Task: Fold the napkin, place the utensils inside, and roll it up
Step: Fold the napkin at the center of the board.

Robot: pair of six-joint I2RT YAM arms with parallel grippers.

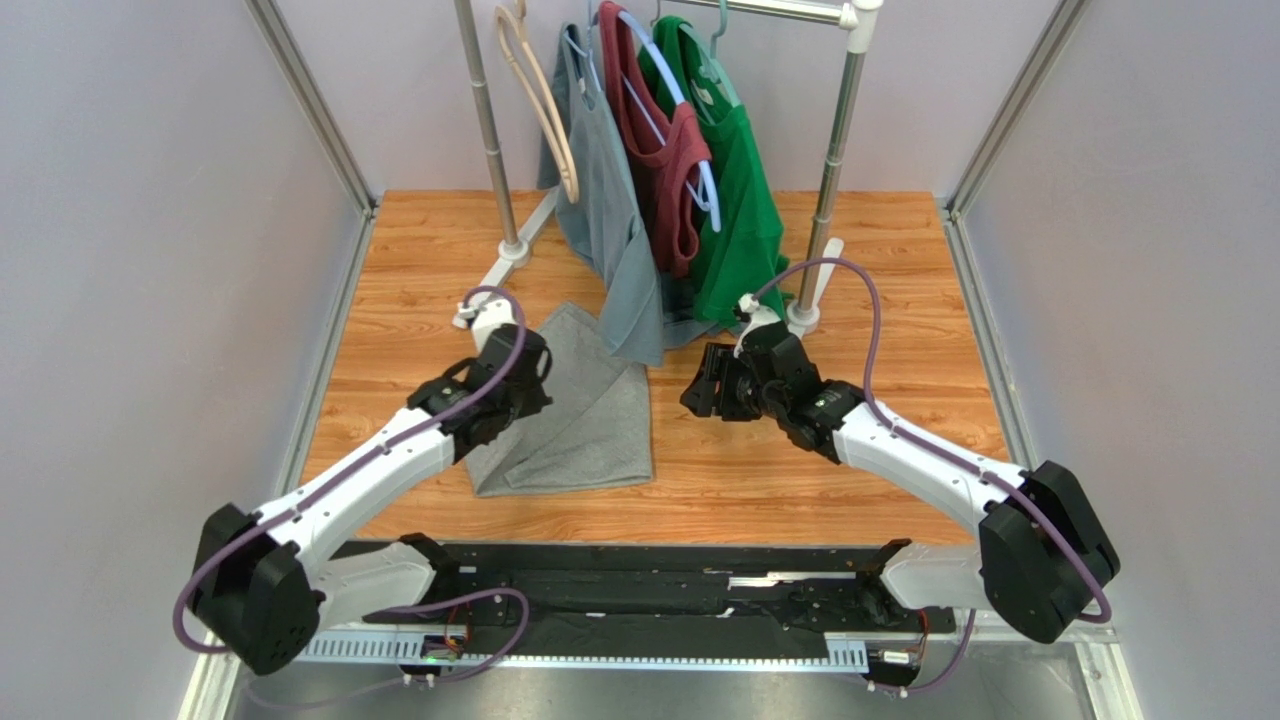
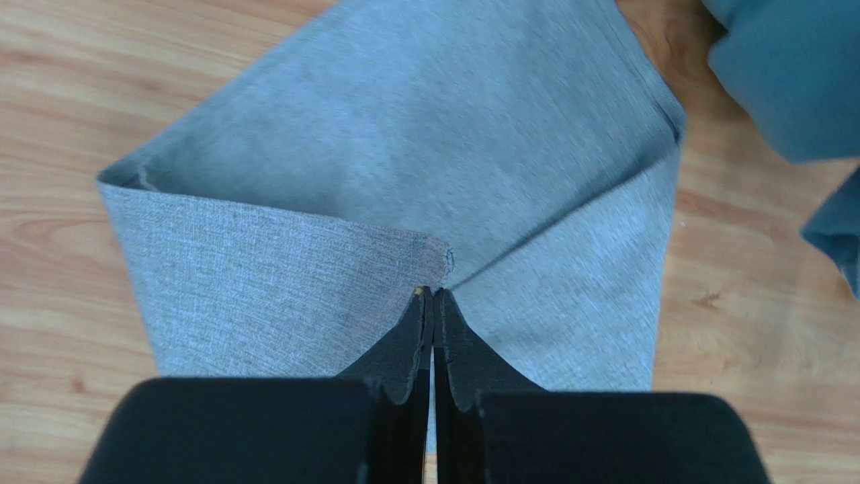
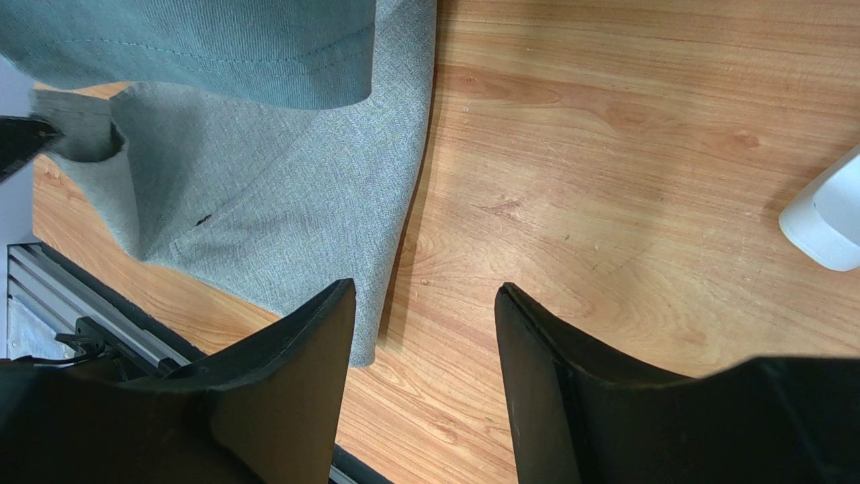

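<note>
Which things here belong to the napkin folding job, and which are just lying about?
Job: large heather-grey cloth napkin, its corner pinched by the left gripper; open right gripper. No utensils in view.
Lying about: metal clothes rack, grey shirt, maroon top, green shirt, beige hanger.

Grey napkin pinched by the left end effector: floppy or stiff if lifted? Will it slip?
Probably floppy: the napkin drapes and creases from the corner pinched in the left end effector. Likely light for its size, being thin woven cloth. The matte weave suggests little slip.
</note>
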